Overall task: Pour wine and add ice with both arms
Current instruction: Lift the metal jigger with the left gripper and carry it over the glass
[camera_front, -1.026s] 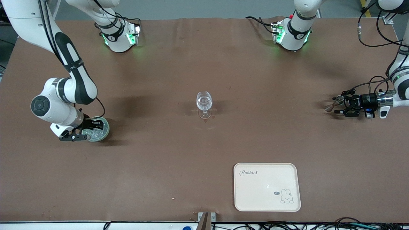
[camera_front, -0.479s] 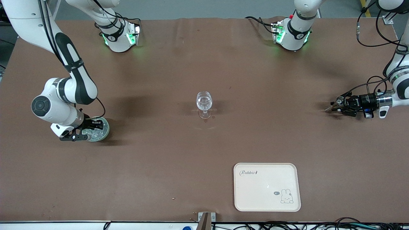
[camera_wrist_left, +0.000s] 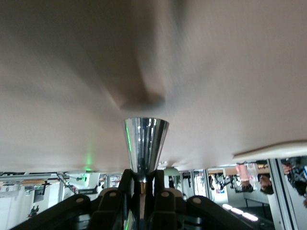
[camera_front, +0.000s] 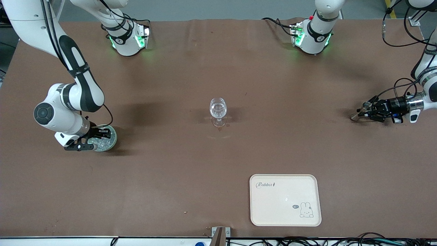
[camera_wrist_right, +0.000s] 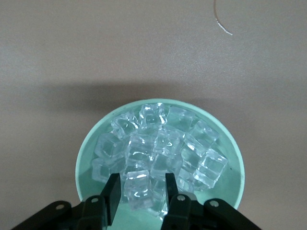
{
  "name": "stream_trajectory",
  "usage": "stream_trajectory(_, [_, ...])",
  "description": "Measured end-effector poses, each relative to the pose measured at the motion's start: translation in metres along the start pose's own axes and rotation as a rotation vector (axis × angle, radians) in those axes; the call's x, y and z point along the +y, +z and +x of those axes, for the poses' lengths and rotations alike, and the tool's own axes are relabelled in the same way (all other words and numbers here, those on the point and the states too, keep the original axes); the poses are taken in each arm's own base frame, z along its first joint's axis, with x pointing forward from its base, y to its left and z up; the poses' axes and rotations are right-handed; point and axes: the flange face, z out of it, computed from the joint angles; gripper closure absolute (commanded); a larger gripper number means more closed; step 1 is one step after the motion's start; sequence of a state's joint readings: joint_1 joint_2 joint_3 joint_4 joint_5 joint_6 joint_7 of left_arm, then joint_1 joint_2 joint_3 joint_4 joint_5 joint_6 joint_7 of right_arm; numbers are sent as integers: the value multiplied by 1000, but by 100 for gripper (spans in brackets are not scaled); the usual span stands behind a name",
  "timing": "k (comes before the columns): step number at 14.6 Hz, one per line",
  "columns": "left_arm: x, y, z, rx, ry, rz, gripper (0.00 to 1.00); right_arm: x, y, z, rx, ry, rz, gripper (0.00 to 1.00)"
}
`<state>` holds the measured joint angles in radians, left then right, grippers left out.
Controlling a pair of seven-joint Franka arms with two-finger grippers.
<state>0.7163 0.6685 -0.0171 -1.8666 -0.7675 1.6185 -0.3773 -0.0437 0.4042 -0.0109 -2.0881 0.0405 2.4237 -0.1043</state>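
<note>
A pale green round bowl [camera_front: 112, 140] of clear ice cubes [camera_front: 102, 142] stands near the right arm's end of the table. My right gripper [camera_front: 98, 136] is down in it, open, its fingers either side of one cube. In the right wrist view the gripper [camera_wrist_right: 142, 181] straddles that cube [camera_wrist_right: 139, 191] among the ice [camera_wrist_right: 165, 141] in the bowl [camera_wrist_right: 84, 154]. My left gripper [camera_front: 364, 111] is shut on a small shiny metal cone cup [camera_front: 354, 117] lying sideways low over the table near the left arm's end. The left wrist view shows the gripper [camera_wrist_left: 143, 181] and cup [camera_wrist_left: 146, 139]. A clear stemmed glass [camera_front: 218, 110] stands mid-table.
A cream tray [camera_front: 285, 218] with a rabbit print lies nearer the front camera than the glass, toward the left arm's end. Both arm bases [camera_front: 128, 39] [camera_front: 311, 36] stand along the edge farthest from the front camera.
My left gripper has turned and drawn back a little toward the left arm's end of the table, with the metal cup in it. The right gripper has stayed in the bowl.
</note>
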Motion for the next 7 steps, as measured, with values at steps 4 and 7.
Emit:
stream_trajectory(4, [45, 9, -58, -32, -1, 41, 100, 0, 1, 0, -1, 0, 0, 72])
stream_trajectory(7, [96, 22, -126, -24, -27, 85, 100, 0, 0, 0, 0, 0, 0, 80])
